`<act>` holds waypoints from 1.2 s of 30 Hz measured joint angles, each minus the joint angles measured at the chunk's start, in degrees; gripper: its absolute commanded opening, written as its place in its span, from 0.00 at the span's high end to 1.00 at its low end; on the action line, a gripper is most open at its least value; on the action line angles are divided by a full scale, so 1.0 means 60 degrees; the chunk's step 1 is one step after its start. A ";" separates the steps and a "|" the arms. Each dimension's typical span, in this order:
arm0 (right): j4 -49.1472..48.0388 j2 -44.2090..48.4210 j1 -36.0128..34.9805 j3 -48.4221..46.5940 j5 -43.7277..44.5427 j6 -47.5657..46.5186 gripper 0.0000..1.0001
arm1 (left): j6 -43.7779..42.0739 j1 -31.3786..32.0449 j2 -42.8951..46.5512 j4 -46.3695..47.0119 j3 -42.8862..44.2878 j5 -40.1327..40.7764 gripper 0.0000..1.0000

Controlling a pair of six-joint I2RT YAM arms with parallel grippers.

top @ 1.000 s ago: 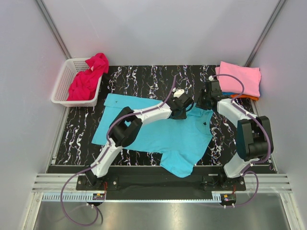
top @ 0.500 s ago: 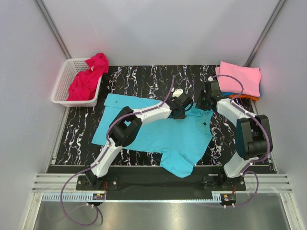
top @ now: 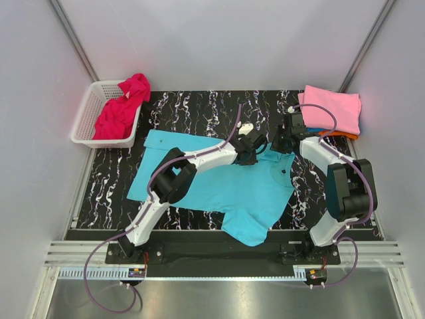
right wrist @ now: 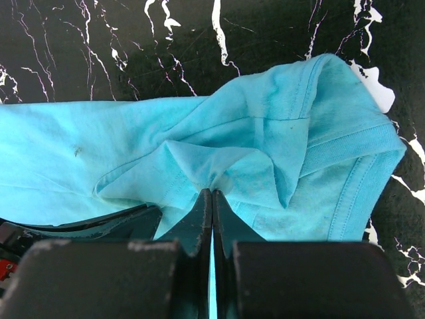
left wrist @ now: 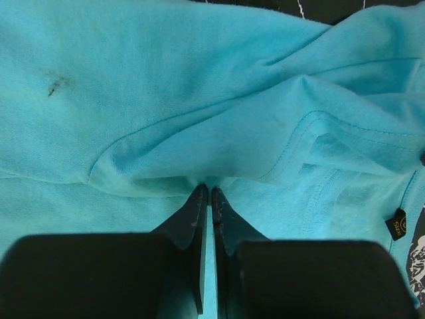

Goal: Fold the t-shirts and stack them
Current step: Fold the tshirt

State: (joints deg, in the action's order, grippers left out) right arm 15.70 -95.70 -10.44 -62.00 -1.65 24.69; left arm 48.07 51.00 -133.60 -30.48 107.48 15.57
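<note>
The turquoise t-shirt (top: 219, 186) lies spread on the black marbled table (top: 199, 106), in the middle, between the two arms. Its far right part is gathered into wrinkles. The left gripper (left wrist: 209, 193) has its fingers pressed together on a small ridge of this turquoise cloth, and the right gripper (right wrist: 211, 196) pinches another raised fold in the same way, close to a ribbed edge of the shirt. The two pinches are near each other at the far right corner of the garment.

Compared with one second ago, very little has changed. The left gripper has closed without moving from its place, and the near sleeve lies as before. The shirt is in the same place. I judge that both grasps are now secured and the lifting for the first fold has not yet begun.

A folded light pink shirt (top: 332, 109) rests on an orange one (top: 339, 135) at the far right, so some stacking is already done. The magenta shirt (top: 123, 109) waits, crumpled, in the white basket (top: 85, 119) at the far left
</note>
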 measured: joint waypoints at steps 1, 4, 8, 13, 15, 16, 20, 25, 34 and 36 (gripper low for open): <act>0.0000 0.0004 0.0000 0.0000 0.0000 -0.0004 1.00 | -0.0004 0.0000 0.0000 0.0000 0.0000 0.0000 0.90; 0.0000 0.0000 0.0000 0.0000 -0.0007 -0.0007 1.00 | 0.0000 0.0000 0.0044 0.0018 -0.0062 0.0004 0.91; 0.0000 0.0000 0.0000 0.0000 -0.0098 -0.0011 1.00 | 0.0000 0.0000 0.0280 0.0025 -0.0280 0.0033 0.95; 0.0000 0.0004 0.0000 0.0000 -0.0149 -0.0018 1.00 | -0.0004 0.0000 0.0696 0.0095 -0.0372 0.0135 1.00; 0.0000 0.0004 0.0000 0.0000 -0.0149 -0.0022 1.00 | -0.0025 0.0000 0.0809 0.0106 -0.0372 0.0157 1.00; 0.0000 0.0000 0.0000 0.0004 -0.0149 -0.0025 1.00 | -0.0029 0.0000 0.0849 0.0109 -0.0372 0.0168 1.00; 0.0000 0.0011 0.0000 0.0102 -0.0131 -0.0025 1.00 | -0.0033 0.0000 0.0903 0.0138 -0.0423 0.0186 1.00; 0.0146 0.0616 0.0000 0.0670 0.0044 0.0127 1.00 | -0.0029 0.0000 0.1137 0.0149 -0.0914 0.0237 1.00; 0.0455 0.2725 -0.0164 0.1494 0.0197 0.0503 1.00 | -0.0022 0.0004 0.1654 0.0168 -0.1698 0.0357 1.00; 0.0492 0.2983 -0.0266 0.1810 0.0197 0.0590 1.00 | -0.0015 0.0011 0.1770 0.0168 -0.1865 0.0386 1.00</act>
State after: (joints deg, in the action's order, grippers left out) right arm 18.65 -77.80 -12.03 -51.13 -0.47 28.23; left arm 47.99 51.07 -122.98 -29.47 96.29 17.89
